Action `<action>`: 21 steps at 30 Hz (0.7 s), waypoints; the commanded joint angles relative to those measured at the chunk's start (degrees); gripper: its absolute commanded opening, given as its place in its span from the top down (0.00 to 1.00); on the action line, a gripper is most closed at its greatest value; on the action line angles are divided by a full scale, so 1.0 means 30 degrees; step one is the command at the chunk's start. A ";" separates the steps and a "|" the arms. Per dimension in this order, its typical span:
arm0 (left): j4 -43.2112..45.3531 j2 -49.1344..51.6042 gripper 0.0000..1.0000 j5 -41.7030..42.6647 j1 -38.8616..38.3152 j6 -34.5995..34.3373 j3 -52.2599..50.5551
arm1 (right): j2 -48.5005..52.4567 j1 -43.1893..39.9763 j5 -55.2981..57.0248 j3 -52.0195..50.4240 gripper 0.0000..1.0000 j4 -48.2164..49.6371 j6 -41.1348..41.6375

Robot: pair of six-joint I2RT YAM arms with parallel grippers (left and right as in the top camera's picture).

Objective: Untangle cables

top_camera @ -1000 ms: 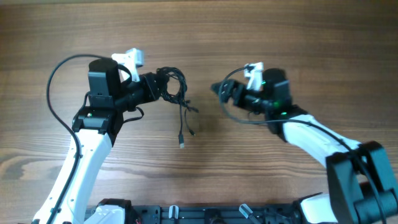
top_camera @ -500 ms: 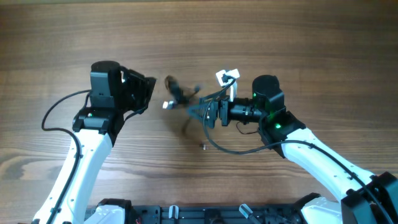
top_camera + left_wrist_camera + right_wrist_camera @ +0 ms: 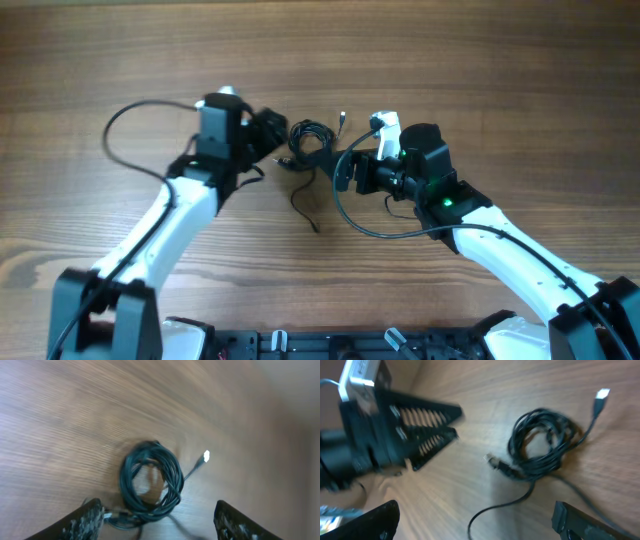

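Note:
The cables lie on the wooden table as a small dark coil, with one plug end sticking out and one strand trailing toward the front. My left gripper stands just left of the coil, open, with nothing between its fingers. In the left wrist view the cables rest ahead of the left gripper. My right gripper is open to the right of the coil and apart from it. The right wrist view shows the cables, a loose strand and the right gripper.
The left gripper's dark fingers fill the upper left of the right wrist view. Thicker black arm cables loop beside each arm. A dark rail runs along the table's front edge.
My left gripper has opened and let go of the cable bundle, which now lies on the table. The left arm has swung right; the right gripper has moved a little to the left and toward the front.

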 commanded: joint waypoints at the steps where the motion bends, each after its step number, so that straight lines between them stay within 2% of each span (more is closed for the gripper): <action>1: 0.1960 0.2820 0.29 -0.1217 -0.2091 0.8626 0.0044 | -0.0109 -0.0321 0.1319 0.0051 0.00 -0.0036 -0.0415; 3: 0.3177 0.4619 0.35 -0.2572 -0.2543 0.9639 0.0044 | -0.0109 -0.0321 0.1326 0.0051 0.00 -0.0160 -0.0430; 6: 0.4838 0.6776 0.36 -0.2667 -0.2426 0.9872 0.0044 | -0.0109 -0.0321 0.1406 0.0051 0.00 -0.0474 -0.0444; 8: 0.5559 0.7890 0.45 -0.3759 -0.2324 0.9865 0.0051 | -0.0109 -0.0313 0.1494 0.0051 0.00 -0.0597 -0.0444; 10: 0.4663 0.8225 0.75 -0.4087 -0.2317 0.9806 0.0051 | -0.0109 -0.0313 0.1996 0.0051 0.00 -0.0590 -0.0430; 11: 0.3614 0.8218 0.96 -0.4080 -0.2317 0.9785 0.0051 | -0.0109 -0.0313 0.2295 0.0051 0.00 -0.0583 -0.0423; 13: 0.1974 0.8204 0.96 -0.4095 -0.2317 0.9355 0.0051 | -0.0109 -0.0313 0.2390 0.0051 0.00 -0.0590 -0.0415; 16: -0.0270 0.7388 0.96 -0.5231 -0.2310 0.6426 0.0109 | -0.0109 -0.0313 0.2382 0.0051 0.00 -0.0597 -0.0408; 18: -0.1399 0.5574 0.96 -0.5224 -0.2317 0.5085 0.0138 | -0.0109 -0.0313 0.2266 0.0051 0.00 -0.0597 -0.0277; 21: -0.2237 0.1851 0.96 -0.5217 -0.2310 0.4809 0.0138 | -0.0109 -0.0313 0.2244 0.0051 0.00 -0.0831 -0.0270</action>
